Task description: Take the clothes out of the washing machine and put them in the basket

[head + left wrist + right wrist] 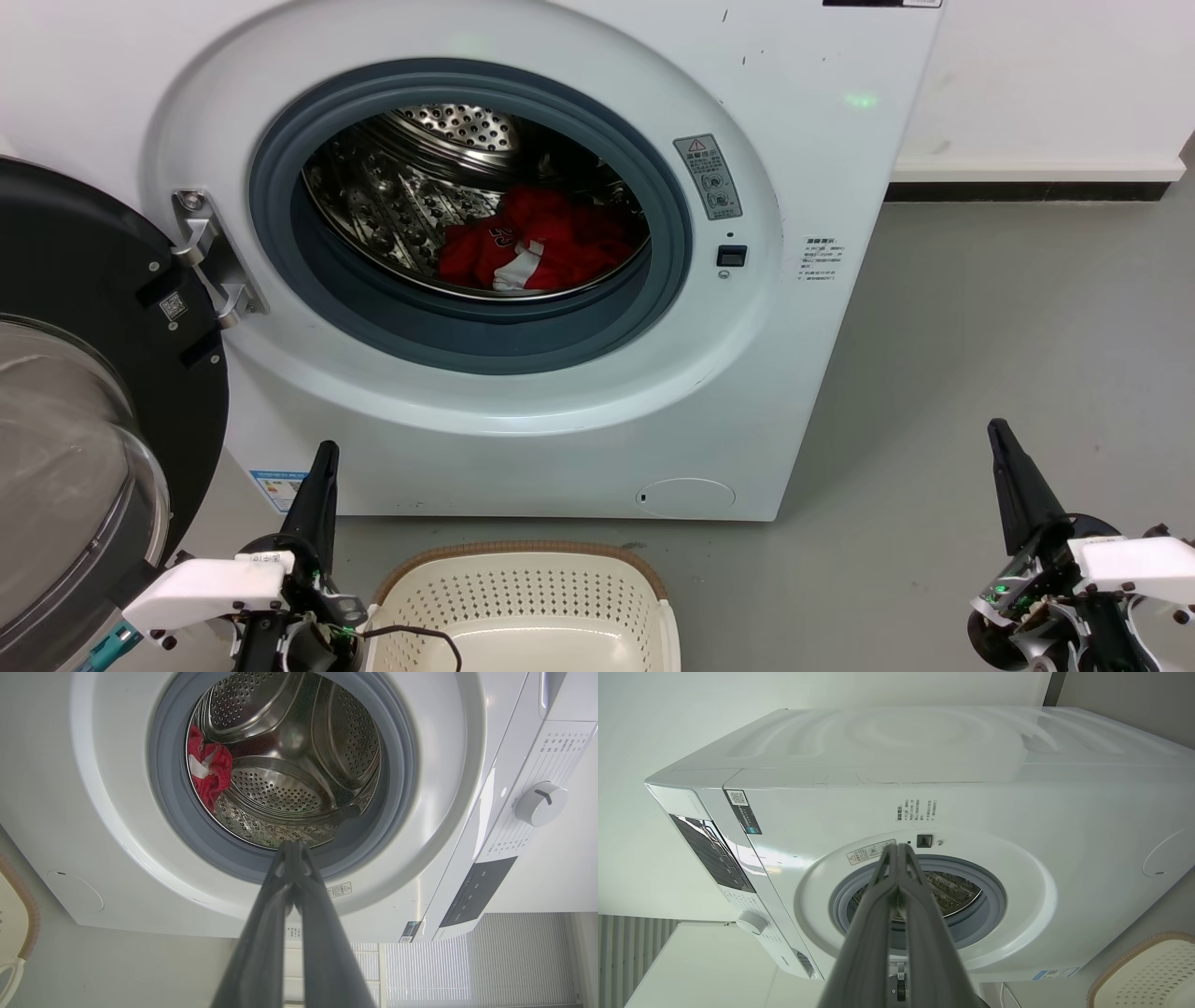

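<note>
The washer (812, 373) stands with its door (84, 243) swung open at 9 o'clock in the head view. The clothes (537, 245), a red heap with a white patch, lie inside the drum (392, 187) at about 4 o'clock of its opening, just behind the grey ring (485, 336). In the left wrist view they sit at 9 o'clock of the drum (210, 772).

The basket (523, 553) stands on the grey floor (980, 327) at 6 o'clock in the head view, just before the washer, and the part of its inside that shows holds no clothes.

The left gripper (326, 452) hovers at 7 o'clock, just beside the basket's left rim, fingers pointing at the washer. Its wrist view shows the fingers (292, 845) pressed together on nothing. The right gripper (997, 429) hovers at 4 o'clock over the floor, well apart from basket and washer. It too is closed and empty (899, 847).
</note>
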Available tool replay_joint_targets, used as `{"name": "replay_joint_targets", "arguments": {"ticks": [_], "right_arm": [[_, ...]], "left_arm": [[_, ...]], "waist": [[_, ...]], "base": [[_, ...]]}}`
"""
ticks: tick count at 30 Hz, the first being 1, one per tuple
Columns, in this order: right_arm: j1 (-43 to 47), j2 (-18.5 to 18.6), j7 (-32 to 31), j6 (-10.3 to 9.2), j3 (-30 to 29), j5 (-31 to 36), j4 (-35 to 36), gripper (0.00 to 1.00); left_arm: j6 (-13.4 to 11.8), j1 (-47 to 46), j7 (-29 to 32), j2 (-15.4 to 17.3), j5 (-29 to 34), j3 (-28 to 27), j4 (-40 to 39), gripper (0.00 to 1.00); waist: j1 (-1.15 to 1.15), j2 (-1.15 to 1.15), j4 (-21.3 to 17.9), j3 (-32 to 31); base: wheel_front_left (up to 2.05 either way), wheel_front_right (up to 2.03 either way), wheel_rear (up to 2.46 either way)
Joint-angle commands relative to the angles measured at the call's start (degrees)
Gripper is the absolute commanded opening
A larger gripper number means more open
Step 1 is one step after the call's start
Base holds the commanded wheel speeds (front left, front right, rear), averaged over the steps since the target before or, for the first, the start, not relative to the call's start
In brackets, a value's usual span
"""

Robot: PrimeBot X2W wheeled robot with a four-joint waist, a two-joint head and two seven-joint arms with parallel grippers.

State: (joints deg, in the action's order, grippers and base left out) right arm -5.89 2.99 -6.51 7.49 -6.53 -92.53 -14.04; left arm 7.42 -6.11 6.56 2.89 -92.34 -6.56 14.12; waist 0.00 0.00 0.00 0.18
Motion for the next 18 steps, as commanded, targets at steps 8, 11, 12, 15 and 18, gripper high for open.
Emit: {"name": "replay_joint_targets", "arguments": {"ticks": [8, 11, 12, 15, 18], "right_arm": [[-0.7, -0.19, -0.02, 0.0, 0.02, 0.26, -0.07, 0.0], [-0.71, -0.19, -0.02, 0.0, 0.02, 0.26, -0.07, 0.0], [-0.71, -0.19, -0.02, 0.0, 0.02, 0.26, -0.07, 0.0], [-0.71, -0.19, -0.02, 0.0, 0.02, 0.26, -0.07, 0.0], [-0.71, -0.19, -0.02, 0.0, 0.02, 0.26, -0.07, 0.0]], "left_arm": [[0.25, -0.34, 0.11, -0.05, -0.15, 0.0, -0.05, 0.0], [0.25, -0.34, 0.12, -0.05, -0.15, 0.0, -0.05, 0.0], [0.26, -0.34, 0.11, -0.05, -0.15, 0.0, -0.05, 0.0], [0.25, -0.34, 0.12, -0.05, -0.15, 0.0, -0.05, 0.0], [0.25, -0.34, 0.12, -0.05, -0.15, 0.0, -0.05, 0.0]], "waist": [[0.0, 0.0, 0.0, 0.0], [0.0, 0.0, 0.0, 0.0], [0.0, 0.0, 0.0, 0.0], [0.0, 0.0, 0.0, 0.0], [0.0, 0.0, 0.0, 0.0]], "base": [[0.0, 0.0, 0.0], [0.0, 0.0, 0.0], [0.0, 0.0, 0.0], [0.0, 0.0, 0.0], [0.0, 0.0, 0.0]]}}
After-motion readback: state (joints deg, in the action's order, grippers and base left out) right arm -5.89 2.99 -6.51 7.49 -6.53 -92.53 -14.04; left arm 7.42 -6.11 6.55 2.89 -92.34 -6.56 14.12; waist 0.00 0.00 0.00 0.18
